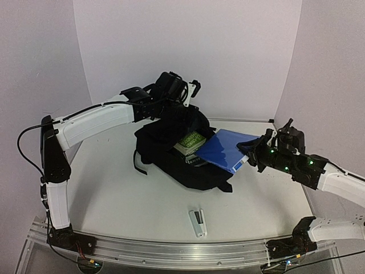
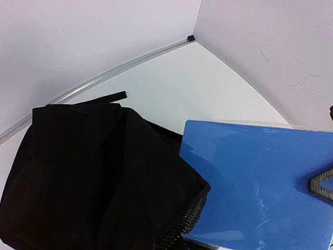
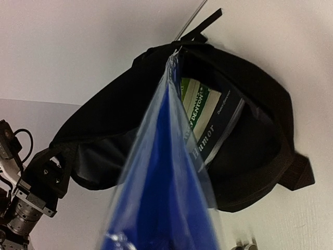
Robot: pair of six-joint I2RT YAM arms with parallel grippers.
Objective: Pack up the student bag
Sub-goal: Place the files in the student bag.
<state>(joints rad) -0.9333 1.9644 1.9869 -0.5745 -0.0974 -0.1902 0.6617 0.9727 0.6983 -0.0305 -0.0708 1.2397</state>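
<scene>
The student bag [image 1: 171, 162] is a large black backpack lying mid-table with its mouth facing right. It also shows in the left wrist view [image 2: 88, 172] and the right wrist view [image 3: 260, 120]. My left gripper [image 1: 183, 105] is over the bag's far edge and holds its top flap lifted; its fingers are hidden. A green and white book [image 1: 191, 141] lies inside the mouth [image 3: 208, 112]. My right gripper [image 1: 252, 153] is shut on a blue plastic folder [image 1: 225, 149], whose far edge reaches into the mouth above the book. The folder also shows in both wrist views [image 2: 250, 177] [image 3: 166, 198].
A white stapler [image 1: 198, 221] lies on the table in front of the bag, near the front rail. White walls close in the back and both sides. A loose black strap [image 1: 138, 162] hangs off the bag's left side.
</scene>
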